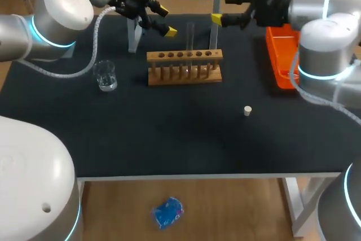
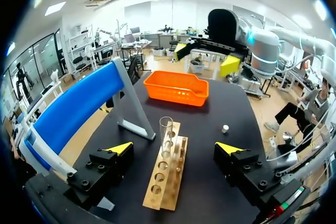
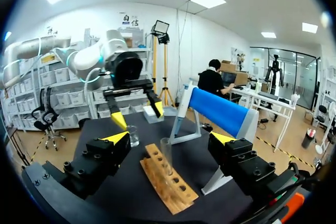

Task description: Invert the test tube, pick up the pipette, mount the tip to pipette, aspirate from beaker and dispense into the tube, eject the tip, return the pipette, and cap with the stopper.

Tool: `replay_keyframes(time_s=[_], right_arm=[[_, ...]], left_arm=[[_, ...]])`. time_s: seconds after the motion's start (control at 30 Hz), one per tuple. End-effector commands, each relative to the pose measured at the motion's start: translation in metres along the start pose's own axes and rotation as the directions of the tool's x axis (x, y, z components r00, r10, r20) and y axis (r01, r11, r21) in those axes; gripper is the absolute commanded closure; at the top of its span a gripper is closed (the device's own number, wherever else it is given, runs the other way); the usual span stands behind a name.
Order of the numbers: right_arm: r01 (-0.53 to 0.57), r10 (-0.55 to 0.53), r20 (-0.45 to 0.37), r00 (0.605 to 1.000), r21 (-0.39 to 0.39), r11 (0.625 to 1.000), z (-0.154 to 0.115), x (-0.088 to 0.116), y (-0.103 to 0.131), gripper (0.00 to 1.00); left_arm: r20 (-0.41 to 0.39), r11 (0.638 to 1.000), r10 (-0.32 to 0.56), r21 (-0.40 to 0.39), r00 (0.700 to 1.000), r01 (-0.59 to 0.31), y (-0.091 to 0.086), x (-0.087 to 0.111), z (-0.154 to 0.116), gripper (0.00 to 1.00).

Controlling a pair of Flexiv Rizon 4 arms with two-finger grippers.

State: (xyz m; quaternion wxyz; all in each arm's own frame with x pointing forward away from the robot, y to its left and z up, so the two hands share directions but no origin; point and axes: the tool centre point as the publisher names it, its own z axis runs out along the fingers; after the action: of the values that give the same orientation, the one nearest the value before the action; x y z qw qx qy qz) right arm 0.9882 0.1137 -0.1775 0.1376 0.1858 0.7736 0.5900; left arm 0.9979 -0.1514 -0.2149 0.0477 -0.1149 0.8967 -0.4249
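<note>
Both my grippers hang over the far side of the black table (image 1: 169, 139) with nothing in them. The left gripper (image 1: 166, 20) has its yellow-tipped fingers spread wide, and so does the right gripper (image 1: 223, 8). They face each other across the clear glass test tube (image 1: 190, 38), which stands upright in a hole of the light wooden rack (image 1: 183, 74). I judge this stance leaves either arm free after the inversion of the tube, a step that looks already done.

The small white stopper (image 1: 247, 110) lies alone in front of the rack toward my right, well apart from it, likely kept for last. The clear glass beaker (image 1: 105, 75) stands beside the rack's left end, and the orange plastic tray (image 1: 280, 55) sits under my right arm.

From above the tube is hard to pick out, but each wrist view shows it plainly ahead of its own open fingers. The left wrist view takes in stopper and tray but no beaker; the right wrist view shows the beaker but no stopper. I can make out no pipette in any view, only a blue-barred stand (image 2: 79, 103) behind the rack.
</note>
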Motion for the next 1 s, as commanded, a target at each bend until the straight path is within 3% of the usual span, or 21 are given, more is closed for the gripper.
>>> replay_keyframes(time_s=[0.03,0.07,0.7,1.0], right_arm=[[0.007,-0.007,-0.056,0.998,-0.011,1.000,-0.059,0.015,-0.010,0.00],[0.014,-0.013,-0.106,0.994,0.002,1.000,-0.065,0.019,-0.013,0.00],[0.014,-0.013,-0.106,0.994,0.002,1.000,-0.065,0.019,-0.013,0.00],[0.072,-0.061,-0.149,0.987,0.075,0.995,-0.118,0.045,-0.039,0.00]], left_arm=[[-0.006,1.000,-0.001,-0.006,1.000,0.001,-0.002,-0.003,0.002,0.00],[-0.006,1.000,-0.001,-0.006,1.000,0.001,-0.002,-0.003,0.002,0.00],[-0.006,1.000,-0.001,-0.006,1.000,0.001,-0.002,-0.003,0.002,0.00],[-0.006,1.000,-0.001,-0.006,1.000,0.001,-0.002,-0.003,0.002,0.00]])
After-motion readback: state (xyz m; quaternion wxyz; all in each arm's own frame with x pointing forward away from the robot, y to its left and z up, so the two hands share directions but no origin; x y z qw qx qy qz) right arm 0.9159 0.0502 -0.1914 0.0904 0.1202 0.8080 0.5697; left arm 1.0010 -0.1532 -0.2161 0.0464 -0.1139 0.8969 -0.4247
